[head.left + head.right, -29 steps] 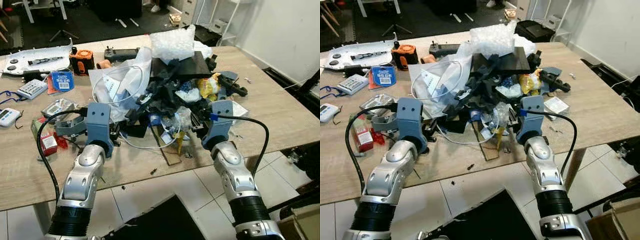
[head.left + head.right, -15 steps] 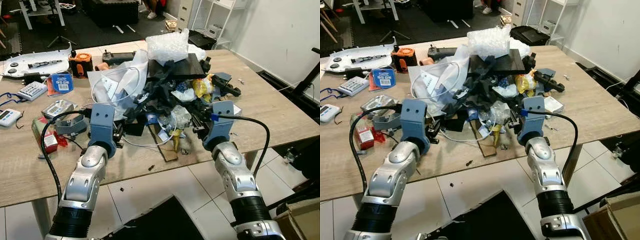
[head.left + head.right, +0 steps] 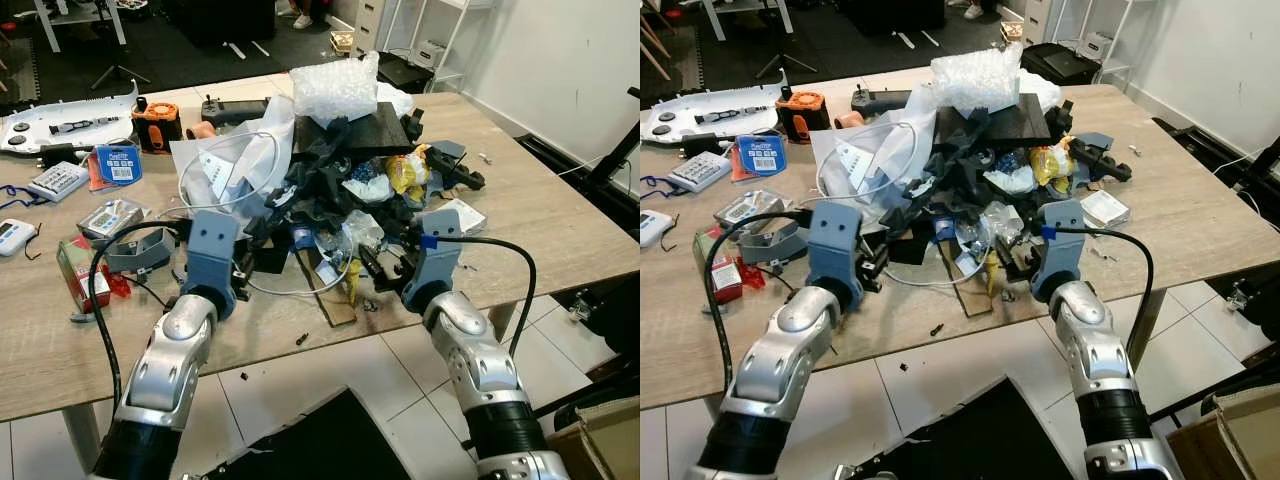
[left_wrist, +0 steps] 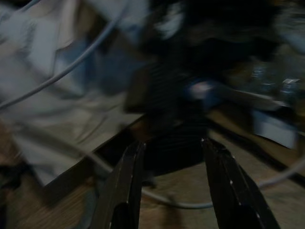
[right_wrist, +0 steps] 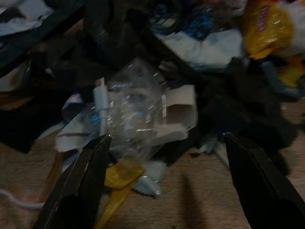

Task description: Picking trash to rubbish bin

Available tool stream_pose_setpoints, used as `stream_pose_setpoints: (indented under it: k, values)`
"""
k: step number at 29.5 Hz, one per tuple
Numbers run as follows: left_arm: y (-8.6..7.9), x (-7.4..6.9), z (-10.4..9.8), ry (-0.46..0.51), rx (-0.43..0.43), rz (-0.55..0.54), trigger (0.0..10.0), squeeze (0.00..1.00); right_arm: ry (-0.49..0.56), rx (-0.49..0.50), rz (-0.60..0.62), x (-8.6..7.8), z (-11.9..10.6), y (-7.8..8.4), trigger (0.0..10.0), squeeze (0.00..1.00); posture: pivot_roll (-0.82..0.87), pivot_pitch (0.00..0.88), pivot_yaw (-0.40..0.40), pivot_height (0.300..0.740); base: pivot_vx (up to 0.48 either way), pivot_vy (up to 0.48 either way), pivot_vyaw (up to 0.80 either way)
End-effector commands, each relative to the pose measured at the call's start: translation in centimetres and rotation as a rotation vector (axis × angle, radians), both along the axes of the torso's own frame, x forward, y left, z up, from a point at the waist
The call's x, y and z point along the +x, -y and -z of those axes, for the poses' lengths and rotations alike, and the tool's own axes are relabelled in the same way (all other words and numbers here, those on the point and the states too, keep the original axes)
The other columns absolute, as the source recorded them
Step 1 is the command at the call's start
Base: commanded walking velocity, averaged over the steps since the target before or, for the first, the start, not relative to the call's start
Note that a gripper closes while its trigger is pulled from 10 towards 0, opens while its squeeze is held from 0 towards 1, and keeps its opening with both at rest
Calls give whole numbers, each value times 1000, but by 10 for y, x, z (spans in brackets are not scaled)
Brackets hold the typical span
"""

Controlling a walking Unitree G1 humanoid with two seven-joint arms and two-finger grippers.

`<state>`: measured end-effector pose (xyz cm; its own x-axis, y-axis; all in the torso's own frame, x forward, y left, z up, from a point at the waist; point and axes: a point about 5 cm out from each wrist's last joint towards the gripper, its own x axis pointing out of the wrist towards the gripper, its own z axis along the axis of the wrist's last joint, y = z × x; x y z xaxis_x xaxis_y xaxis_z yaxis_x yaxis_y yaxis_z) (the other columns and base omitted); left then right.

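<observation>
Zero items binned: tangled heap of black scraps, wrappers and clear plastic (image 3: 345,190) sat mid light wooden table (image 3: 560,215), near front edge.
Left wrist view: left gripper (image 4: 171,191) open, empty, at heap's foot by white cable (image 4: 71,67).
Right wrist view: right gripper (image 5: 162,183) spread wide before crumpled clear plastic wrapper (image 5: 136,117); bare wood below, room tight.

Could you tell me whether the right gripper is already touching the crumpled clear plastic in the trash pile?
Apart. In the right wrist view the right gripper is open, and the clear plastic lies beyond its fingertips.
</observation>
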<state>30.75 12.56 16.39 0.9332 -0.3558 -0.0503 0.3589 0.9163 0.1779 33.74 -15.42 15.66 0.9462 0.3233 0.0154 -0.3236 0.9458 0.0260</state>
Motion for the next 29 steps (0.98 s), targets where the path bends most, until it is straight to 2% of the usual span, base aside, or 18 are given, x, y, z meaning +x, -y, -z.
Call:
stream_pose_setpoints:
  k: [1, 2, 3, 8, 9, 12, 17, 21, 24, 26, 29]
  values:
    - [5, -5, 2, 7, 35, 56, 10000, 0, -9, 6, -3, -2, 0, 4, 10000, 1000, 105, 114, -52, 740, 0, 0, 0]
    - [9, -8, 3, 17, 55, 111, 10000, 0, -8, 28, -11, -2, -2, 4, 10000, 1000, 105, 114, -52, 740, 0, 0, 0]
    - [20, -14, 1, 39, 66, 211, 10000, 0, -15, 100, -27, -2, -7, 2, 10000, 1000, 103, 114, -56, 740, 0, 0, 0]
    - [31, -18, -2, 76, 97, 307, 10000, 0, 7, 157, -54, -1, -15, -5, 10000, 1000, 102, 110, -49, 740, 0, 0, 0]
    - [36, -19, -2, 82, 121, 341, 10000, 0, 6, 169, -75, -1, -17, -9, 10000, 0, 102, 110, -49, 740, 0, 0, 0]
    - [43, -19, 1, 88, 191, 409, 10000, 0, -9, 156, -177, -2, -18, -24, 10000, 0, 102, 106, -45, 740, 0, 0, 0]
    - [39, -13, 0, 107, 239, 382, 10000, 0, -29, 67, -258, -4, -15, -39, 10000, 0, 100, 98, -37, 740, 0, 0, 0]
    - [35, -11, 0, 115, 259, 367, 10000, 0, -37, 0, -255, -1, -8, -44, 10000, 0, 105, 97, -38, 740, 0, 0, 0]
    - [35, -9, 0, 125, 268, 355, 10000, 0, -21, -105, -153, 10, -3, -38, 10000, 0, 109, 94, -40, 740, 0, 0, 0]
    - [34, -9, 0, 127, 268, 353, 10000, 0, 5, -98, -142, 11, -7, -37, 10000, 0, 113, 90, -41, 740, 0, 0, 0]
    - [33, -8, -1, 134, 270, 350, 10000, 0, 92, 6, -125, 15, -26, -37, 10000, 0, 113, 87, -39, 740, 0, 0, 0]
